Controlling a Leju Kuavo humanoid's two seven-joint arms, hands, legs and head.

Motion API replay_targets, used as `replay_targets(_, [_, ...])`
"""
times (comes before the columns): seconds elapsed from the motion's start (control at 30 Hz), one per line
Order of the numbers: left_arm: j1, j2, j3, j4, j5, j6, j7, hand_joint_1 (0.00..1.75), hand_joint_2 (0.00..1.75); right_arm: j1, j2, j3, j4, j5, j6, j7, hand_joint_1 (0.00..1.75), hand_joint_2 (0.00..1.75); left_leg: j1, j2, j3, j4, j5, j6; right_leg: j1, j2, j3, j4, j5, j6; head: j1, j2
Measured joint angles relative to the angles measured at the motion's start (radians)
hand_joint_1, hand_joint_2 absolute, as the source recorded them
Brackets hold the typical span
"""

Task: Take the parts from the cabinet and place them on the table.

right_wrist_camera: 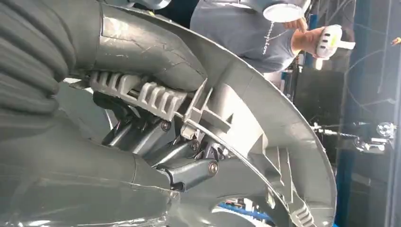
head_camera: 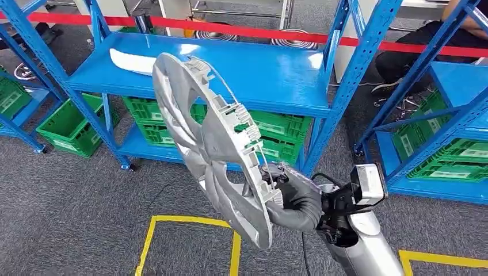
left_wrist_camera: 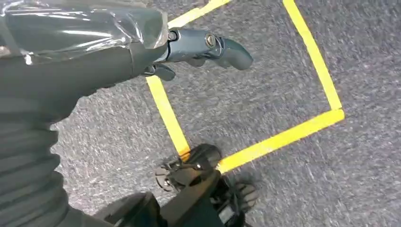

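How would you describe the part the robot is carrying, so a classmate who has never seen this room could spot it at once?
Start at the blue shelving rack with green crates below. In front of it, the right hand grips a silver wheel cover by its rim, held on edge. Unlike the crates, it is round, grey, with curved spokes and clips.

blue shelf (head_camera: 259, 75): white curved part (head_camera: 131, 61) lies on top | lower level: green crates (head_camera: 276, 135) | floor (head_camera: 69, 201): grey carpet, yellow tape (head_camera: 184, 219), perhaps a square
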Motion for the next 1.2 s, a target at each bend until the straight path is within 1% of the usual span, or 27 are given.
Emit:
replay_targets(0.03, [0.000, 0.000, 0.000, 0.000, 0.000, 0.000, 0.000, 0.00, 1.75, 0.000, 0.000, 0.000, 0.000, 0.000, 0.000, 0.000, 1.75, 1.75, -0.004, 0.000, -0.013, 0.001, 0.008, 0.002, 0.001, 0.000, -0.020, 0.073, -0.029, 0.000, 0.000, 0.000])
replay_targets(0.07, [0.000, 0.000, 0.000, 0.000, 0.000, 0.000, 0.000, 0.00, 1.75, 0.001, -0.001, 0.000, 0.000, 0.000, 0.000, 0.000, 1.75, 1.75, -0.009, 0.000, -0.024, 0.002, 0.016, 0.004, 0.002, 0.000, -0.023, 0.109, -0.037, 0.005, 0.000, 0.000])
replay_targets(0.1, [0.001, -0.001, 0.000, 0.000, 0.000, 0.000, 0.000, 0.00, 1.75, 0.002, -0.001, 0.000, 0.000, 0.000, 0.000, 0.000, 1.75, 1.75, -0.012, 0.000, -0.035, 0.002, 0.024, 0.004, 0.004, 0.000, 0.000, 0.095, -0.029, 0.011, 0.000, 0.000])
replay_targets(0.17, [0.001, -0.001, 0.000, 0.000, 0.000, 0.000, 0.000, 0.00, 1.75, 0.001, -0.001, 0.000, 0.000, 0.000, 0.000, 0.000, 1.75, 1.75, -0.018, -0.002, -0.050, 0.003, 0.037, 0.002, 0.009, 0.000, 0.115, -0.064, 0.018, 0.019, 0.000, 0.000])
replay_targets(0.2, [0.001, -0.002, 0.000, 0.000, 0.000, 0.000, 0.000, 0.00, 1.75, 0.000, -0.001, 0.000, 0.000, 0.000, 0.000, 0.000, 1.75, 1.75, -0.019, -0.002, -0.054, 0.005, 0.042, 0.000, 0.015, -0.001, 0.181, -0.161, 0.031, 0.013, 0.000, 0.000])
replay_targets(0.23, [0.001, -0.005, 0.000, 0.000, 0.000, 0.000, 0.000, 0.00, 1.75, -0.002, -0.001, 0.000, 0.000, 0.000, 0.000, 0.000, 1.75, 1.75, -0.022, -0.002, -0.062, 0.008, 0.047, -0.004, 0.023, -0.004, 0.226, -0.233, 0.011, -0.007, -0.001, 0.000])
replay_targets(0.33, [0.002, -0.007, 0.000, 0.002, 0.000, 0.000, 0.000, 0.00, 1.75, -0.001, -0.001, 0.000, 0.000, 0.000, 0.000, 0.000, 1.75, 1.75, -0.018, 0.002, -0.066, 0.009, 0.064, -0.022, 0.030, -0.001, 0.214, -0.228, 0.032, -0.017, 0.002, 0.000])
replay_targets(0.4, [0.002, -0.003, 0.000, 0.002, 0.000, 0.001, 0.000, 0.00, 1.75, -0.003, 0.000, 0.000, 0.000, 0.000, 0.000, 0.000, 1.75, 1.75, -0.016, -0.004, -0.078, 0.016, 0.058, -0.035, 0.011, -0.003, 0.208, -0.239, 0.052, -0.035, 0.005, 0.000])
replay_targets(0.43, [0.002, -0.003, 0.000, 0.002, 0.000, 0.000, 0.000, 0.00, 1.75, -0.003, 0.001, 0.000, 0.000, 0.000, 0.000, 0.000, 1.75, 1.75, -0.015, -0.008, -0.089, 0.044, 0.016, -0.046, 0.010, -0.003, 0.197, -0.239, 0.059, -0.045, 0.000, 0.000])
replay_targets(0.5, [0.002, -0.003, 0.000, 0.002, 0.000, 0.001, 0.000, 0.00, 1.75, -0.003, 0.003, 0.001, 0.000, 0.000, 0.000, 0.000, 1.75, 1.75, 0.000, -0.008, -0.137, 0.189, -0.094, -0.067, 0.010, -0.004, 0.177, -0.238, 0.076, -0.049, -0.002, 0.000])
replay_targets(0.53, [0.002, -0.003, 0.000, 0.002, 0.000, 0.001, 0.000, 0.00, 1.75, -0.002, 0.003, 0.001, 0.000, 0.000, 0.000, 0.000, 1.75, 1.75, 0.005, -0.007, -0.159, 0.267, -0.130, -0.075, 0.010, -0.004, 0.167, -0.238, 0.084, -0.047, -0.003, 0.000])
replay_targets(0.57, [0.003, -0.002, 0.000, 0.002, 0.000, 0.001, 0.000, 0.00, 1.75, -0.001, 0.003, 0.001, 0.000, 0.001, 0.000, 0.000, 1.75, 1.75, 0.011, -0.007, -0.169, 0.321, -0.142, -0.081, 0.010, -0.004, 0.157, -0.237, 0.091, -0.044, -0.003, 0.000])
replay_targets(0.6, [0.003, -0.002, 0.000, 0.002, 0.000, 0.001, 0.000, 0.00, 1.75, 0.000, 0.003, 0.002, 0.000, 0.001, 0.000, 0.000, 1.75, 1.75, 0.016, -0.007, -0.153, 0.321, -0.128, -0.085, 0.008, -0.004, 0.147, -0.236, 0.099, -0.040, -0.003, 0.000])
replay_targets(0.63, [0.003, -0.001, 0.000, 0.002, 0.000, 0.001, 0.000, 0.00, 1.75, 0.000, 0.003, 0.002, 0.000, 0.001, 0.000, 0.000, 1.75, 1.75, 0.021, -0.007, -0.115, 0.274, -0.100, -0.087, 0.007, -0.003, 0.139, -0.236, 0.105, -0.036, -0.003, 0.000])
replay_targets(0.67, [0.003, 0.000, 0.000, 0.002, 0.000, 0.001, 0.000, 0.00, 1.75, 0.000, 0.003, 0.002, 0.000, 0.001, 0.000, 0.000, 1.75, 1.75, 0.024, -0.007, -0.052, 0.184, -0.067, -0.089, 0.004, -0.002, 0.133, -0.234, 0.111, -0.030, -0.004, 0.000])
replay_targets(0.7, [0.003, 0.001, 0.000, 0.002, 0.000, 0.001, 0.000, 0.00, 1.75, -0.001, 0.003, 0.002, 0.000, 0.001, 0.000, 0.000, 1.75, 1.75, 0.027, -0.007, 0.012, 0.090, -0.044, -0.089, 0.003, -0.001, 0.130, -0.233, 0.115, -0.027, -0.003, 0.000])
replay_targets(0.73, [0.001, 0.001, 0.000, 0.002, 0.000, 0.001, 0.000, 0.00, 1.75, 0.000, 0.003, 0.002, 0.000, 0.001, 0.000, 0.000, 1.75, 1.75, 0.028, -0.012, 0.070, -0.006, -0.061, -0.086, 0.005, -0.001, 0.128, -0.233, 0.121, -0.018, -0.004, 0.000])
replay_targets(0.77, [0.001, 0.001, 0.000, 0.002, 0.000, 0.001, 0.000, 0.00, 1.75, -0.002, 0.004, 0.001, 0.000, 0.001, 0.000, 0.000, 1.75, 1.75, 0.019, -0.015, 0.074, -0.009, -0.053, -0.072, 0.009, -0.001, 0.125, -0.235, 0.128, -0.008, -0.001, 0.000])
replay_targets(0.83, [0.002, 0.001, 0.000, 0.002, 0.000, 0.001, 0.000, 0.00, 1.75, -0.003, 0.004, 0.003, 0.000, 0.000, 0.000, 0.001, 1.75, 1.75, 0.012, -0.015, 0.065, -0.008, -0.050, -0.058, 0.005, -0.002, 0.123, -0.237, 0.138, 0.006, -0.002, 0.000])
replay_targets(0.9, [0.001, 0.002, 0.000, 0.002, 0.000, 0.001, 0.000, 0.00, 1.75, -0.003, 0.004, 0.003, 0.000, 0.001, -0.001, 0.001, 1.75, 1.75, 0.015, -0.010, 0.059, -0.026, -0.026, -0.030, 0.005, -0.003, 0.116, -0.239, 0.145, 0.017, -0.001, 0.000])
replay_targets(0.93, [0.000, 0.002, 0.000, 0.002, 0.000, 0.001, 0.000, 0.00, 1.75, -0.004, 0.003, 0.002, 0.000, 0.001, -0.001, 0.001, 1.75, 1.75, 0.015, -0.006, 0.049, -0.029, -0.013, -0.019, 0.004, -0.002, 0.098, -0.215, 0.115, 0.009, 0.001, 0.000])
replay_targets(1.0, [0.000, 0.000, 0.000, 0.002, 0.000, 0.001, 0.000, 0.00, 1.75, -0.005, 0.003, 0.003, 0.000, 0.001, -0.001, 0.002, 1.75, 1.75, 0.009, -0.004, 0.023, -0.028, 0.006, -0.006, 0.005, -0.002, 0.045, -0.075, 0.016, -0.012, 0.002, 0.000])
replay_targets(1.03, [0.000, 0.000, 0.000, 0.002, 0.000, 0.001, 0.000, 0.00, 1.75, -0.005, 0.002, 0.003, 0.000, 0.001, -0.001, 0.002, 1.75, 1.75, 0.005, -0.003, 0.009, -0.028, 0.015, -0.004, 0.006, -0.001, 0.018, 0.010, -0.024, -0.015, 0.001, 0.000])
replay_targets(1.07, [0.000, 0.000, 0.000, 0.002, 0.000, 0.001, 0.000, 0.00, 1.75, -0.005, 0.002, 0.003, 0.000, 0.001, -0.001, 0.002, 1.75, 1.75, 0.002, -0.003, -0.004, -0.026, 0.024, -0.002, 0.007, -0.001, 0.002, 0.075, -0.044, -0.013, 0.002, 0.000])
replay_targets(1.1, [0.000, 0.000, 0.000, 0.002, 0.000, 0.001, 0.000, 0.00, 1.75, -0.004, 0.001, 0.005, 0.000, 0.001, -0.001, 0.003, 1.75, 1.75, 0.000, -0.003, -0.016, -0.025, 0.033, -0.003, 0.007, -0.001, 0.007, 0.096, -0.042, -0.005, 0.001, 0.000])
replay_targets(1.13, [0.000, 0.000, 0.000, 0.002, 0.000, 0.001, 0.000, 0.00, 1.75, -0.004, 0.001, 0.006, 0.000, 0.001, -0.001, 0.003, 1.75, 1.75, -0.002, -0.003, -0.029, -0.023, 0.042, -0.004, 0.007, -0.001, 0.039, 0.067, -0.022, 0.005, 0.001, 0.000])
replay_targets(1.2, [0.000, 0.000, 0.000, 0.002, 0.000, 0.001, 0.000, 0.00, 1.75, -0.007, 0.001, 0.008, 0.000, 0.002, -0.002, 0.003, 1.75, 1.75, -0.005, -0.004, -0.051, -0.014, 0.055, -0.008, 0.009, -0.002, 0.156, -0.100, 0.029, 0.013, 0.001, 0.000])
